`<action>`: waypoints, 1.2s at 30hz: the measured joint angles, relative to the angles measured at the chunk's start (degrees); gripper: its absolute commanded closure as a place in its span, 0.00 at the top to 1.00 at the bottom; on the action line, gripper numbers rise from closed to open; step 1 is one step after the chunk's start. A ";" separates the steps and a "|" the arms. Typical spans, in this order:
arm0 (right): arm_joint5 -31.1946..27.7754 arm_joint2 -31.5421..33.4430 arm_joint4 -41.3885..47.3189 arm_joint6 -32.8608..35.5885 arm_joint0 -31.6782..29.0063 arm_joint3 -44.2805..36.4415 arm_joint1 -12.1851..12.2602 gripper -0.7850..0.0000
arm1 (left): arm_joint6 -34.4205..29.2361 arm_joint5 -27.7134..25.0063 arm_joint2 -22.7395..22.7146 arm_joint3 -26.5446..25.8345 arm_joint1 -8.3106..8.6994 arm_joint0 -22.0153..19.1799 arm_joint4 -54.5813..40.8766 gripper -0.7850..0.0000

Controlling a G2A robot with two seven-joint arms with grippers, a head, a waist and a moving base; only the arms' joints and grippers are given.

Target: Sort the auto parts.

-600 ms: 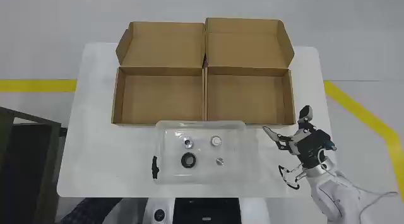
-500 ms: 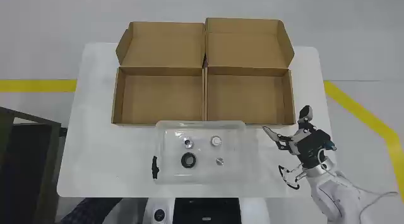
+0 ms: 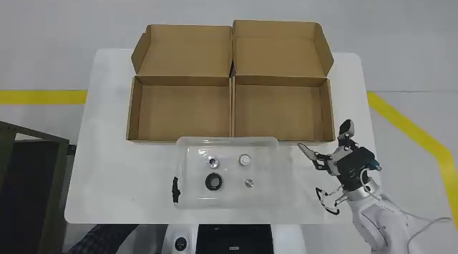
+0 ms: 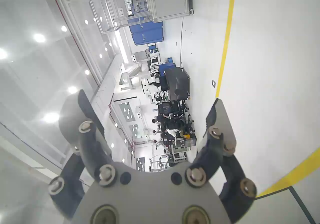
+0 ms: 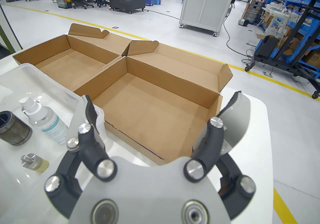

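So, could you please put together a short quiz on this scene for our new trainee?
1. True or false: the cardboard boxes are both full.
2. How many parts lie in the clear tray? A: two. B: four. C: six.
3. One word: the right pincer, beside the tray, is open or shut?

Key: 1 false, as both are empty. 2 B. 3 open.
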 measured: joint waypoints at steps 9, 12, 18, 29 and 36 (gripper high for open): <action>-5.90 -2.86 -1.39 5.12 2.02 -1.91 0.36 1.00 | 0.00 0.00 0.00 0.00 0.00 0.00 0.00 1.00; -9.43 -5.05 -3.67 8.96 3.23 -3.33 0.60 1.00 | 0.00 0.00 0.00 0.00 0.00 0.00 0.00 1.00; -14.82 -10.05 -6.62 16.15 5.24 -5.99 0.91 1.00 | 0.00 0.00 0.00 0.00 0.00 0.00 0.00 1.00; -17.99 -19.57 -10.02 25.01 10.19 -4.79 0.92 1.00 | 0.00 0.00 0.00 0.00 0.00 0.00 0.00 1.00; -18.44 -22.74 -10.10 28.08 12.48 -2.75 0.93 1.00 | 0.00 0.00 0.00 0.00 0.00 0.00 0.00 1.00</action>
